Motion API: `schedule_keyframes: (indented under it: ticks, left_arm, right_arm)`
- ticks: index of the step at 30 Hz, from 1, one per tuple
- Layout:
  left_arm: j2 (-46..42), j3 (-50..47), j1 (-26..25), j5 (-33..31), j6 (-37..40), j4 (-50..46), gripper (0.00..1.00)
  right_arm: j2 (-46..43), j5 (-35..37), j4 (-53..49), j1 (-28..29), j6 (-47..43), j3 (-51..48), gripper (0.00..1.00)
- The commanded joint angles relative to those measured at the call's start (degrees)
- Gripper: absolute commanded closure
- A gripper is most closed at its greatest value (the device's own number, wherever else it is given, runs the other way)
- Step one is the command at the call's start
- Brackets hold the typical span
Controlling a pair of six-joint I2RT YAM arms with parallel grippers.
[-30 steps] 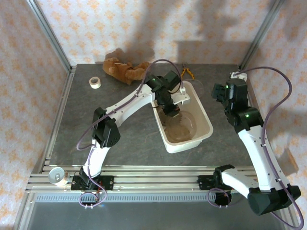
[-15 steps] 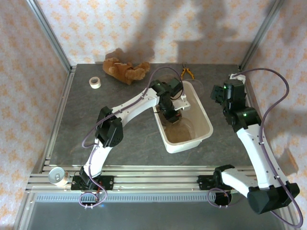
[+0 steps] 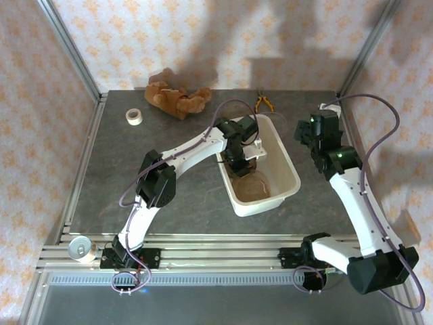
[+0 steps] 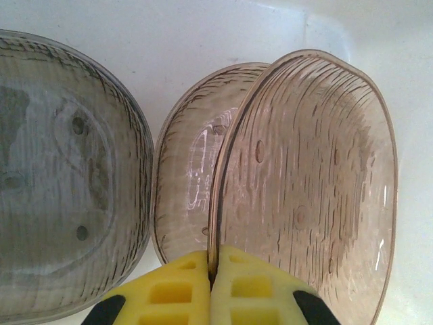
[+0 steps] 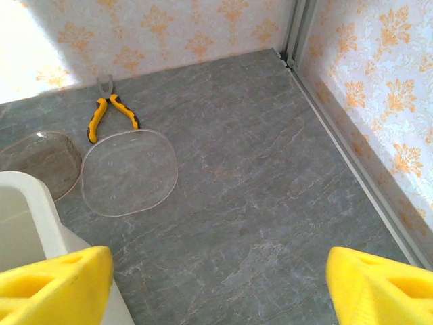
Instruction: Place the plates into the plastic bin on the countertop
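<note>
Top view — left gripper (image 3: 238, 161) seen inside plastic bin (image 3: 295, 180) on countertop (image 3: 183, 196); right arm held up to right of bin

Left wrist — yellow pads (image 4: 169, 288) pressed together on rim of held plate (image 4: 304, 183), which is stood on edge; second plate (image 4: 186, 189) just behind it, third plate (image 4: 61, 189) at left, on white bin floor

Right wrist — right gripper (image 5: 216, 281) spread wide, nothing held; clear plate (image 5: 128, 172) and tinted plate (image 5: 37, 159) lying on countertop just beyond bin corner, near pliers (image 5: 111, 115)

Overhead camera looks down on the whole countertop (image 3: 108, 169) from behind; left wrist peers close into the plastic bin (image 3: 260, 205) (shared with overhead); right wrist slants toward the far-right corner.
</note>
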Motion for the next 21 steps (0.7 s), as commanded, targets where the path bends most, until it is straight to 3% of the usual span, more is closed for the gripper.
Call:
schedule_keyframes:
  ticks: [1, 14, 21]
  left_arm:
    - [1.73, -0.64, -1.47, -0.06, 0.92, -2.77, 1.00]
    - [2.81, -1.43, -3.14, -3.48, 1.35, -3.56, 1.00]
    - [2.51, 0.25, -3.13, -5.39, 0.70, -3.03, 0.82]
  right_arm:
    - [0.82, 0.05, 0.65, -0.54, 0.92, 0.36, 0.18]
    - [3.05, -2.15, 1.48, -2.01, 0.75, 0.43, 0.18]
    - [3.40, -3.06, 1.32, -2.50, 0.72, 0.34, 0.18]
